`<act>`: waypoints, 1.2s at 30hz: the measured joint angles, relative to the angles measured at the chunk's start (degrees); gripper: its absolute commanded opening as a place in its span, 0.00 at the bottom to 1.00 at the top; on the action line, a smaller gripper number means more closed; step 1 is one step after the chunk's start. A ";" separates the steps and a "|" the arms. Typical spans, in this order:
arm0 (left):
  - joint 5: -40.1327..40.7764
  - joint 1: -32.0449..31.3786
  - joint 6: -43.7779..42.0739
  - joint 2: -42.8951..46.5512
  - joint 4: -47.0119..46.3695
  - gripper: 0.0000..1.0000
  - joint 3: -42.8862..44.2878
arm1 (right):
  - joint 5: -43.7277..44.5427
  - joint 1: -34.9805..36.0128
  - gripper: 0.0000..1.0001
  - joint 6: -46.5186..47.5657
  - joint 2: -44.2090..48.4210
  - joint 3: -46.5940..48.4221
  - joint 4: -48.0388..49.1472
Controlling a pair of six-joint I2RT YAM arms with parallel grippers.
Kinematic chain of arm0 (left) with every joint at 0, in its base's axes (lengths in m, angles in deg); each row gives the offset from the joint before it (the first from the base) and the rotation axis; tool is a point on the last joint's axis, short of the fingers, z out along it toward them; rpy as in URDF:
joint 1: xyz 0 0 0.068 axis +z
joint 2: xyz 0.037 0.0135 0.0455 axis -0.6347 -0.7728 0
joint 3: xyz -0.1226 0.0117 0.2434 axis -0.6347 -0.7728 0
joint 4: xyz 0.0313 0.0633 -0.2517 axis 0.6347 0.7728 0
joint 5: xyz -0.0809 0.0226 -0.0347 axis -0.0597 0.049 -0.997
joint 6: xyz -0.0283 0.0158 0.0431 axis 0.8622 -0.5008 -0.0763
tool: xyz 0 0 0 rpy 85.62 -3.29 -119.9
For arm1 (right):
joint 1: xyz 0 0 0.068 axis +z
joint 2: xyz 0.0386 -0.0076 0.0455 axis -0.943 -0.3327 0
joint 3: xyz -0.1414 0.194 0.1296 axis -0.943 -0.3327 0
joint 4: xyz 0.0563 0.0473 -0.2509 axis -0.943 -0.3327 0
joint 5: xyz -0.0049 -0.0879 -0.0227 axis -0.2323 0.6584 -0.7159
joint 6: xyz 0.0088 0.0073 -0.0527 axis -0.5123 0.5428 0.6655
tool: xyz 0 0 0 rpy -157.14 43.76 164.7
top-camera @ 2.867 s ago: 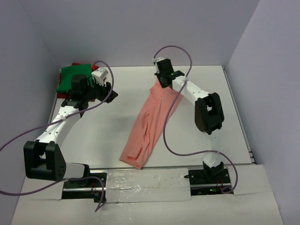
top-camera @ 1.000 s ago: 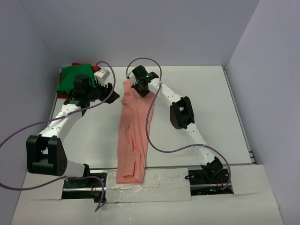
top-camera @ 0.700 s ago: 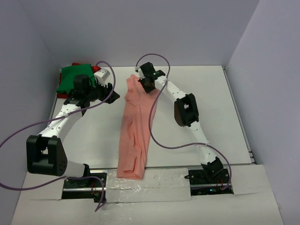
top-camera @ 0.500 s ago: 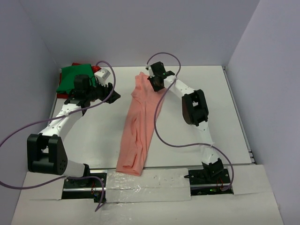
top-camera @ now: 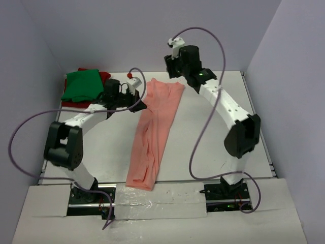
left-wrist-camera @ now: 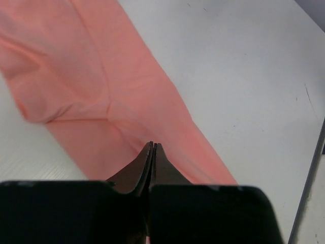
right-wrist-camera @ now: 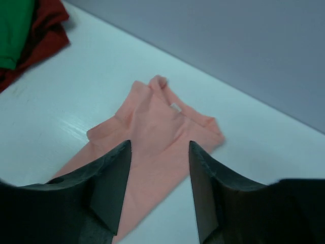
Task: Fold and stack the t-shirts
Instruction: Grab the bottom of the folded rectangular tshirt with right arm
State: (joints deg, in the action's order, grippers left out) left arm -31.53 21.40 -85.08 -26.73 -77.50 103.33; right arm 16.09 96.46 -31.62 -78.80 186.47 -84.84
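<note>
The salmon-pink t-shirt (top-camera: 155, 129) lies as a long narrow strip from the table's back middle to its front edge. Its collar end (right-wrist-camera: 162, 114) lies flat below my right gripper (right-wrist-camera: 159, 147), which hangs open and empty above it (top-camera: 171, 68). My left gripper (top-camera: 138, 104) is at the strip's upper left edge. In the left wrist view its jaws (left-wrist-camera: 151, 145) are shut tight over the pink cloth (left-wrist-camera: 101, 76), and no cloth shows between the tips. A green t-shirt (top-camera: 81, 84) lies on a dark red one (top-camera: 104, 76) at the back left.
Grey walls close off the back and both sides of the white table (top-camera: 218, 137). Purple cables (top-camera: 200, 132) loop from both arms. A taped strip (top-camera: 162, 201) runs along the near edge between the arm bases.
My right gripper opened, let go of the pink shirt's collar end and rose toward the back right. The left arm swung right to the shirt's edge and its jaws shut.
</note>
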 measured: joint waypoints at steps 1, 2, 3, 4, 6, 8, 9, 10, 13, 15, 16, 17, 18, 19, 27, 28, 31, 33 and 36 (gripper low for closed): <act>-0.35 -0.92 0.00 -2.67 0.09 0.00 1.77 | 0.72 -0.15 0.45 0.26 3.69 -1.73 0.22; -0.76 -1.92 -0.13 -5.29 0.61 0.00 3.80 | 1.64 -0.37 0.42 0.26 6.75 -3.37 0.46; -0.96 -2.73 -0.31 -8.00 0.92 0.00 5.90 | 2.62 -0.76 0.39 0.26 10.05 -4.94 0.37; -1.22 -3.45 -0.48 -10.54 1.09 0.00 7.89 | 3.13 -1.27 0.39 0.24 13.05 -6.32 0.31; -1.18 -4.92 -0.94 -15.10 1.79 0.00 11.69 | 3.21 -3.17 0.38 0.22 19.21 -9.86 0.00; -0.63 -6.25 -1.75 -18.78 3.32 0.00 15.23 | 3.17 -5.95 0.38 0.17 25.64 -14.27 -0.24; -0.07 -6.91 -2.05 -20.37 3.78 0.00 16.96 | 3.69 -7.21 0.38 0.11 28.35 -16.35 -0.39; 0.37 -7.65 -2.54 -21.99 4.48 0.00 18.73 | 4.11 -8.55 0.38 0.02 31.10 -18.43 -0.68; 1.68 -9.64 -3.74 -26.67 7.56 0.00 24.98 | 4.85 -10.40 0.38 0.04 36.63 -22.43 -2.43; 2.80 -10.78 -4.55 -29.90 10.58 0.00 29.70 | 5.07 -10.67 0.38 0.11 38.66 -23.61 -3.78; 3.72 -11.30 -4.66 -31.67 12.39 0.00 32.13 | 5.11 -10.80 0.38 0.22 39.41 -23.93 -4.42; 4.63 -11.72 -4.79 -32.85 13.70 0.00 33.53 | 5.18 -10.93 0.38 0.24 40.00 -24.24 -5.03; 5.60 -12.07 -4.83 -33.64 15.15 0.00 34.25 | 5.25 -10.97 0.38 0.28 40.50 -24.46 -5.62; 6.49 -12.31 -4.83 -34.05 16.35 0.00 34.38 | 5.29 -11.08 0.38 0.35 40.96 -24.83 -5.99; 16.48 -12.02 -4.04 -33.73 23.08 0.00 31.63 | 6.29 -13.05 0.38 0.98 45.27 -27.39 -9.46; 17.53 -11.98 -4.07 -33.29 23.34 0.00 31.28 | 6.40 -13.22 0.38 1.05 45.70 -27.54 -9.51; 19.89 -11.89 -3.85 -32.89 24.24 0.00 31.21 | 6.45 -13.66 0.38 1.03 46.84 -27.80 -9.99; 20.59 -11.89 -3.54 -33.53 25.24 0.00 32.37 | 6.40 -13.86 0.38 0.92 47.36 -27.78 -10.21; 20.55 -11.89 -2.60 -37.00 27.58 0.00 38.10 | 6.21 -13.97 0.38 0.63 47.87 -27.06 -11.23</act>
State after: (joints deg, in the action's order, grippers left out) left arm -10.99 9.50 -87.68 -63.73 -49.92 141.43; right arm 22.30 82.49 -30.99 -30.94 159.41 -96.07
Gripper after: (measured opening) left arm 0.010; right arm 0.378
